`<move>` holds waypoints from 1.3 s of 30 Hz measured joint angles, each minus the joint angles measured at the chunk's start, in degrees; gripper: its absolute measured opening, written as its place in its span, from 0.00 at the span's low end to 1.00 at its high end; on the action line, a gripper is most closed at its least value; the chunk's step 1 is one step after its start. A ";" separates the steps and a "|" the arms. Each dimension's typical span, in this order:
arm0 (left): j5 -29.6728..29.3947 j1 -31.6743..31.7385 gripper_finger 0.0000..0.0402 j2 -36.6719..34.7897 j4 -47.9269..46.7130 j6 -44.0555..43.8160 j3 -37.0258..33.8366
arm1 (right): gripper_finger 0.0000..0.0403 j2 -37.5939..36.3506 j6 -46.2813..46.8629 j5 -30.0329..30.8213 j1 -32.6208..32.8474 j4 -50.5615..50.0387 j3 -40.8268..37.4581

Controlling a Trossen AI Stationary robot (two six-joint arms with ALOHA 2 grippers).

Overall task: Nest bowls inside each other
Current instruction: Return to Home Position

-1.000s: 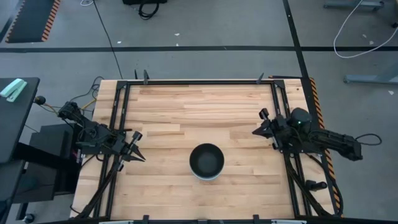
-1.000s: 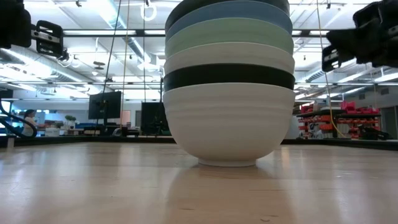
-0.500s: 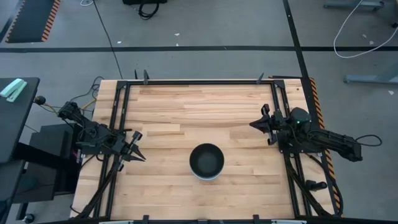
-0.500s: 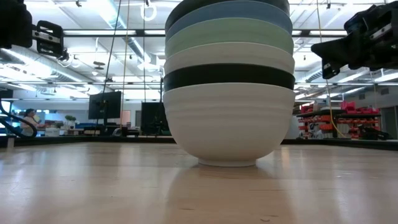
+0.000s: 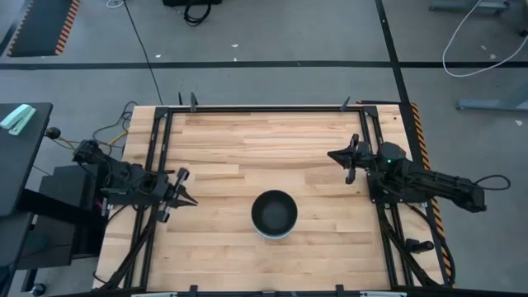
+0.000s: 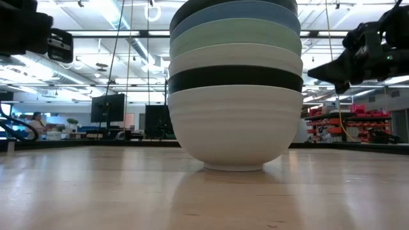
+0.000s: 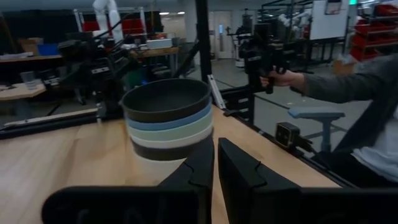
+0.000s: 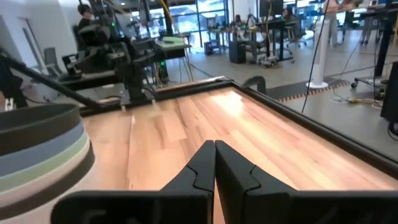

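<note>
In the high view, a stack of 6 small round smooth bowls stood on the pale wooden desk, about midway between the arms, with a black bowl uppermost. The left end effector hung at the desk's left edge and the right end effector at its right edge. Both were well apart from the stack.

In the low view, the nested bowls read from the bottom up: a white bowl, a black band, a white band, mint green, blue, and a black rim.

In the left wrist view, the left end effector's 2 dark fingers were drawn almost together and held nothing. The stack stood upright beyond them. Past the desk, a person's hand with a grey sleeve gripped a dark device.

In the right wrist view, the right end effector's fingers were likewise pressed together and empty. The stack showed off to one side.
</note>
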 joint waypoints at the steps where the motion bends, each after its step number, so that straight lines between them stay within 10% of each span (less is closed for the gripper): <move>1: -0.04 0.45 0.07 0.00 0.01 -0.21 0.00 | 0.04 0.28 -0.21 -0.02 0.02 0.00 0.00; 39: -0.40 11.97 0.09 4.50 0.18 -3.48 0.00 | 0.04 0.39 -1.06 -0.41 0.02 1.89 0.00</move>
